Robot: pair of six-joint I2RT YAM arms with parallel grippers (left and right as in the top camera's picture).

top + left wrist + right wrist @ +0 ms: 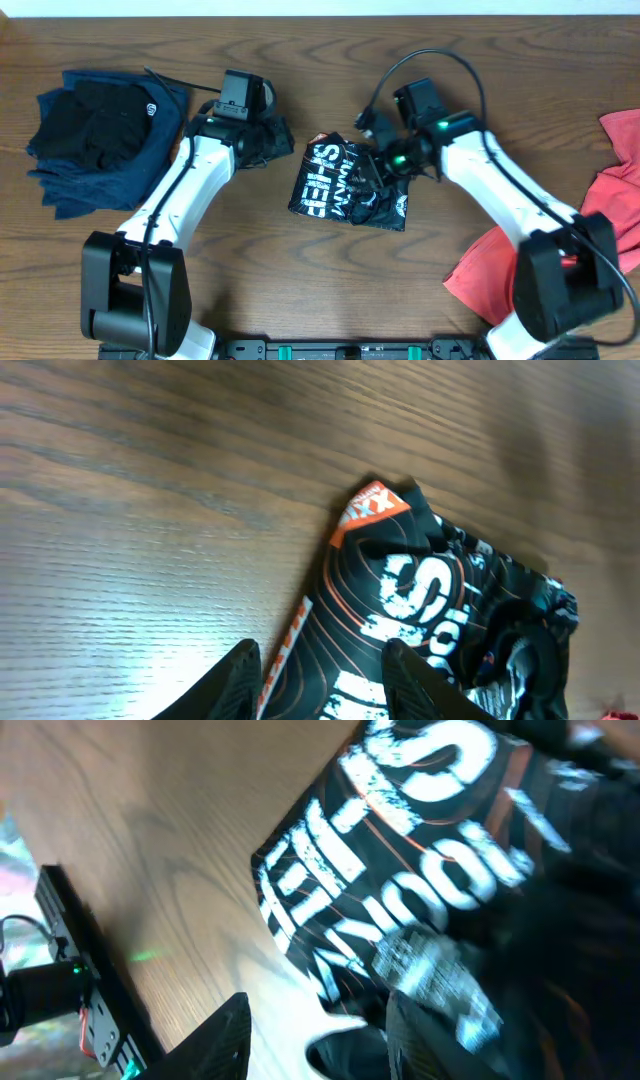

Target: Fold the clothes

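Observation:
The clothes in hand are a black sports shirt (345,180) with thin orange lines and white lettering, lying folded into a small packet at the table's middle. My left gripper (268,135) sits just off its upper left corner. In the left wrist view its jaws (325,685) stand apart, and the shirt's (430,590) orange-striped edge runs between them, untouched. My right gripper (372,172) hovers over the packet's right part. Its jaws (320,1040) are apart too, with a loose fold of the shirt (420,870) lying below the fingers.
A heap of navy and black garments (100,135) lies at the back left. A red garment (610,200) is spread along the right edge. A black rail (330,350) runs along the table's front edge, and it also shows in the right wrist view (70,970).

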